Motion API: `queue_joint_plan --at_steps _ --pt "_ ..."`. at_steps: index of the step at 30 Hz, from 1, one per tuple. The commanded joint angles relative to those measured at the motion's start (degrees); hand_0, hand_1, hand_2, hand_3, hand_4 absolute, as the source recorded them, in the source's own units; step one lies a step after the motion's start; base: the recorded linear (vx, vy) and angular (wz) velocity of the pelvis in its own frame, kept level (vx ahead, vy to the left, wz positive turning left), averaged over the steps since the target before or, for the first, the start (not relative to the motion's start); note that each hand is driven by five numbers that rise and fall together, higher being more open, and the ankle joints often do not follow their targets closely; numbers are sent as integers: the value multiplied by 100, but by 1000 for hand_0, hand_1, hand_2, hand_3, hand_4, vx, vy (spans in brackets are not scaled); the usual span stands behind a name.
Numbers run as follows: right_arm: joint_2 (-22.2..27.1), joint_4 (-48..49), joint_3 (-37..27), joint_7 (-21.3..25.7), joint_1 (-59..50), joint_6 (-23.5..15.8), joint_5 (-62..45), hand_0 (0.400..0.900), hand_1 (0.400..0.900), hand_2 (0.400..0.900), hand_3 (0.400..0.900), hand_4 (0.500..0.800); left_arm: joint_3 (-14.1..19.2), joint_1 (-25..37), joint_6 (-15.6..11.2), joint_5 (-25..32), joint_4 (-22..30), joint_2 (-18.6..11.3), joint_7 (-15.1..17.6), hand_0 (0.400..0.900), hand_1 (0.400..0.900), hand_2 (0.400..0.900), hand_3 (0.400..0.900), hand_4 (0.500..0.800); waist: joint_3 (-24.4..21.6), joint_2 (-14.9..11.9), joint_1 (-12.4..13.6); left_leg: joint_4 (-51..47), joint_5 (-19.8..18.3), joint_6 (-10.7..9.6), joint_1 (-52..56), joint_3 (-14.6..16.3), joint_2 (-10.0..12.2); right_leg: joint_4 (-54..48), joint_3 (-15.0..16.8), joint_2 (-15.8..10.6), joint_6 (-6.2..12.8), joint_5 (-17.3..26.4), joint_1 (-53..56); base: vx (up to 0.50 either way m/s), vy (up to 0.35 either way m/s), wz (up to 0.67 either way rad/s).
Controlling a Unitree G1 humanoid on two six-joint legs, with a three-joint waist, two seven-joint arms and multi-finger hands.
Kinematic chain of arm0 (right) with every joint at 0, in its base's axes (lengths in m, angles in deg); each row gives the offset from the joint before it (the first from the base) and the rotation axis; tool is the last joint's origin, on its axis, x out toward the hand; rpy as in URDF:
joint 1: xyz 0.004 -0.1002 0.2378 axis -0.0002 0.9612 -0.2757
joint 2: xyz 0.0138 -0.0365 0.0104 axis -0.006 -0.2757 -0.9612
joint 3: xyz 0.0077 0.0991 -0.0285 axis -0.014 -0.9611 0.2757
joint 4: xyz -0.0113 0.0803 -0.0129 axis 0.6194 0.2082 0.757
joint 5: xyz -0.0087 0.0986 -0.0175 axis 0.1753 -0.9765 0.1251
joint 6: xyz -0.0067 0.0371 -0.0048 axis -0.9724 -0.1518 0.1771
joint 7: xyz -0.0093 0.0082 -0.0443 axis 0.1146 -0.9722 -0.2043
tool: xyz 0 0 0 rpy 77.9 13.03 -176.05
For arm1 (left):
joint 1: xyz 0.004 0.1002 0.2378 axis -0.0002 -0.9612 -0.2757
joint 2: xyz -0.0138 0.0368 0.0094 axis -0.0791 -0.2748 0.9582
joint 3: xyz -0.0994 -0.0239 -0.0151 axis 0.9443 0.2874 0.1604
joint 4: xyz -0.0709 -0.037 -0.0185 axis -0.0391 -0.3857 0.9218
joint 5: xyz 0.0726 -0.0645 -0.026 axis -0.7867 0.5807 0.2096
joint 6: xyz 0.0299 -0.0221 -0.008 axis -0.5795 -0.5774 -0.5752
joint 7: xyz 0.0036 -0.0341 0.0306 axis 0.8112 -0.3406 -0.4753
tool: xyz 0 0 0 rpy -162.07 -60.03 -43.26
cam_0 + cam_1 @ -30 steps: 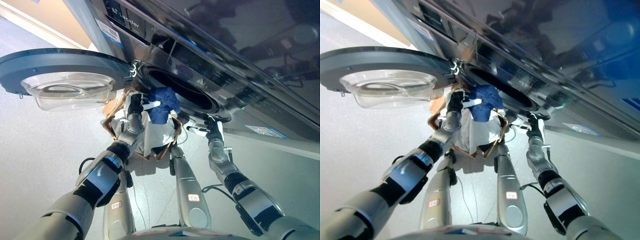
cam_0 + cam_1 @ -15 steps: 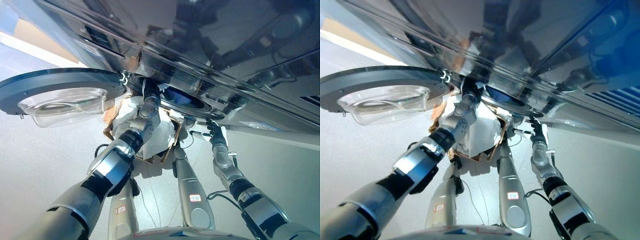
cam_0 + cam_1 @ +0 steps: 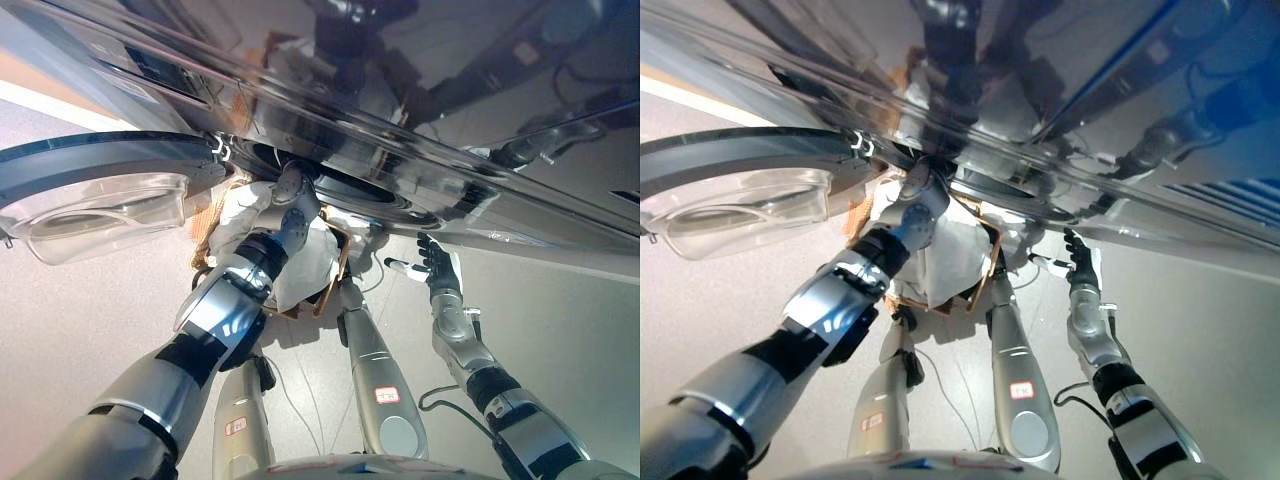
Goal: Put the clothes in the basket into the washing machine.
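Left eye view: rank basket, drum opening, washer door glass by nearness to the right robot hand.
From the right robot hand:
1. Drum opening, up and to its left.
2. Basket, on the floor to its left. Close to the drum opening in distance, so 1 and 2 are nearly a tie.
3. Washer door glass, far left, swung open.

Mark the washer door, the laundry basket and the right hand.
washer door (image 3: pixel 100 205): left eye view, clear bowl of the open door.
laundry basket (image 3: pixel 336 270): left eye view, brown rim.
right hand (image 3: pixel 435 260): left eye view, palm.

No legible text, labels or numbers anywhere.
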Motion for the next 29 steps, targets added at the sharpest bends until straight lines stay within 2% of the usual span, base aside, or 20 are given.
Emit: queue_joint_plan --at_steps 1,10,17,25,29 --pt "411 125 68 150 590 -310 0 900 900 900 900 800 124 538 -506 -310 -428 616 -115 900 900 900 900 800 -938 391 -90 -393 387 -345 18 -460 332 197 -50 265 252 -81 82 10 1 6" --pt "341 102 130 199 445 -332 -19 900 900 900 900 800 -21 239 -506 -552 -203 654 -75 900 900 900 900 800 -930 396 -5 -385 385 -322 -26 -518 291 186 -123 236 251 -61 102 0 6 6" --pt "189 -78 170 215 256 -326 -8 900 900 900 900 800 -477 -960 -436 -1062 303 490 -263 900 900 900 900 800 -859 306 184 -134 304 -271 -49 -631 272 197 -222 195 236 -66 249 -6 3 11" --pt "61 -351 277 153 -125 -303 -36 900 900 900 900 800 -546 -1992 -379 -1292 411 75 -488 900 900 900 900 800 -770 102 418 297 133 -215 -126 -781 249 124 -408 96 220 -49 580 -17 22 16" --pt "23 -497 345 83 -230 -288 -28 900 900 900 900 800 -602 -2256 -340 -1463 311 -35 -557 900 900 900 900 800 -781 -2 536 428 19 -162 -62 -858 215 70 -530 27 223 -49 810 -2 29 15"
